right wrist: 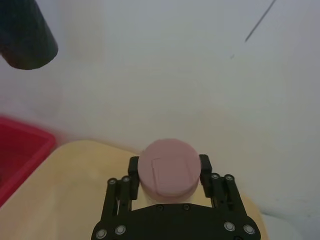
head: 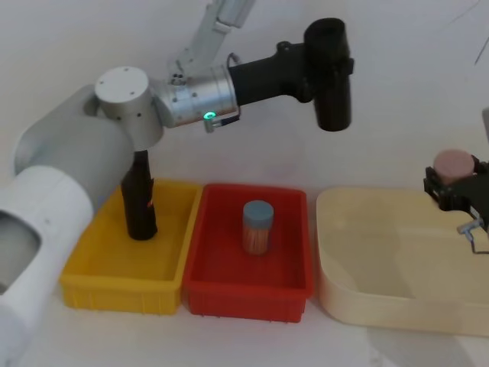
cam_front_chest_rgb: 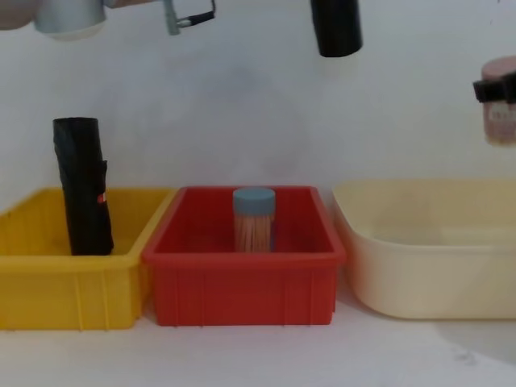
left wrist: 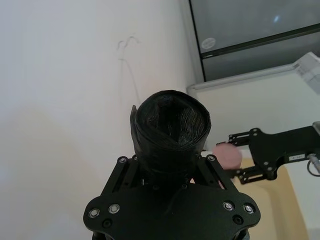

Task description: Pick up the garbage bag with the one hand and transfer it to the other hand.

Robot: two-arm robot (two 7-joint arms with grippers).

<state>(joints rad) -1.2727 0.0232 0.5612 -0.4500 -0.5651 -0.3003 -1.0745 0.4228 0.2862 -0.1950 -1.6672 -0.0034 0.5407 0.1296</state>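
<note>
Garbage bag (head: 140, 202): black roll with a little red mark on its side. It stands upright in the yellow bin (head: 114, 287), lower left of the head view, poking up well over the rim. Both grippers are well away from it.

Second black roll (head: 334, 107): same sort of wrinkly black film, but it's up in the air, upper middle of the head view, high above the bins. In the chest view its lower end (cam_front_chest_rgb: 336, 28) hangs in from the top edge.

Left gripper (head: 325, 61): comes in from the left across the upper part of the head view, clamped around the second black roll. On the left wrist cam the roll's open end (left wrist: 172, 122) sticks out past the fingers (left wrist: 126, 172).

Right gripper (head: 456, 186): at the right edge of the head view, mid height, above the cream tub (head: 397, 306). It's pinching the pink-lidded jar (head: 452, 163) from both sides, with fingers (right wrist: 133, 170) pressed on it, and the jar is held clear of the tub.

Red bin (head: 244, 294): lower middle, right beside the yellow bin, with the blue-lidded jar of sticks (head: 257, 227) upright inside.

Gap between grippers: pretty wide, so the roll and the pink-lidded jar are well apart.
</note>
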